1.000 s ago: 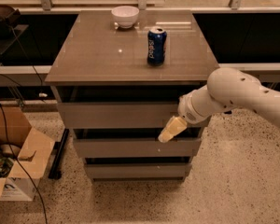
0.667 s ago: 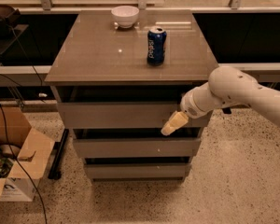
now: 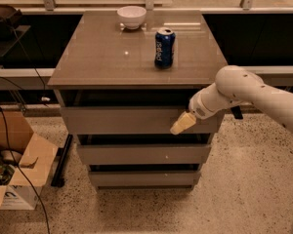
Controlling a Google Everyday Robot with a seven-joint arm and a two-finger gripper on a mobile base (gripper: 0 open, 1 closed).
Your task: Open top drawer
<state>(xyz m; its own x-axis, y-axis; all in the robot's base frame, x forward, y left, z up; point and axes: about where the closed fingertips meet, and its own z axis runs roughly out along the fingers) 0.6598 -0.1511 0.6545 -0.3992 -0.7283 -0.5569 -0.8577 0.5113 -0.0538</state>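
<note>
"pepsi" — on the blue can (image 3: 164,48)

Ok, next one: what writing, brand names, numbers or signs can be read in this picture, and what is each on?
"pepsi": white letters running vertically on the blue can on the cabinet top.
Cardboard box on the floor, left: a dark printed mark, too blurred to read.
Nothing readable on the bowl, the top drawer or the gripper, which sits at that drawer's right end.
</note>
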